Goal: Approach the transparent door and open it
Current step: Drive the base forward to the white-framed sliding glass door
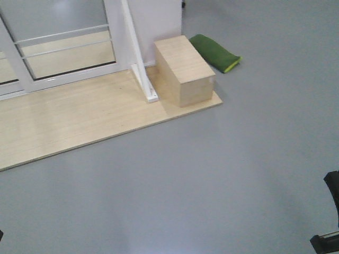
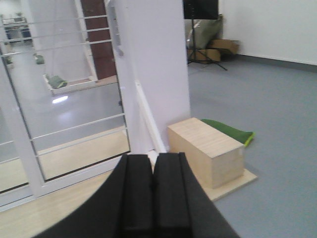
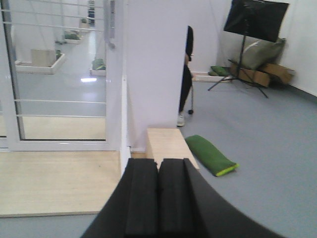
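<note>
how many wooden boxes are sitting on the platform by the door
1. The wooden box sits at the platform's right end, beside the white frame post. The platform runs out of frame on the left, so more could be hidden there.

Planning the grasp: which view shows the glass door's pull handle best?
The left wrist view: the grey handle appears largest there, high on the transparent door's stile. The right wrist view shows the handle smaller. The front view shows only the door's lower part, no handle.
</note>
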{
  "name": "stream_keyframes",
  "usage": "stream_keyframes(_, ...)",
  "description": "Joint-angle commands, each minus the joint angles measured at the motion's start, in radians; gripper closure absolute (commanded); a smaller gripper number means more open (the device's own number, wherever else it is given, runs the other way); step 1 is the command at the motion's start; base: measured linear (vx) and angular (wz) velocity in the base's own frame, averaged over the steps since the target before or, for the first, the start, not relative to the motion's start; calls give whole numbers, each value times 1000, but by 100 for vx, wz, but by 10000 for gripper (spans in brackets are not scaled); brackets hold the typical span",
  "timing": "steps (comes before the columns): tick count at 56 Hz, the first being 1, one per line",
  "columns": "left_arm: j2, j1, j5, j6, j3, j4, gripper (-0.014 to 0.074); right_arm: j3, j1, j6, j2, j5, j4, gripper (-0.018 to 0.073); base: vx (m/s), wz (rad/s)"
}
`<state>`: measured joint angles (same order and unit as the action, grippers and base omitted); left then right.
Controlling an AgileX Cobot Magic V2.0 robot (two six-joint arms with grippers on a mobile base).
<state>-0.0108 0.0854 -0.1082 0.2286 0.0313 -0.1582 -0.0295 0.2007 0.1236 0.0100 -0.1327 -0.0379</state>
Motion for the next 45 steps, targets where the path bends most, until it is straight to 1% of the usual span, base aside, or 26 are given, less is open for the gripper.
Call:
stream_keyframes(1, -5, 6, 88, -9, 15, -4, 603, -5, -3, 4, 16, 84, 8, 565, 59, 71)
stream_keyframes(11, -5, 6, 88, -9, 15, -4, 603, -5, -3, 5, 16, 84, 8, 565, 59, 67)
stream_keyframes(19, -5, 6, 88, -9, 15, -4, 603, -5, -3, 5, 16, 84, 8, 565, 58, 50)
stream_keyframes(45, -5, 6, 88, -9, 15, -4, 603, -5, -3, 5, 16, 84, 8, 565, 56, 26)
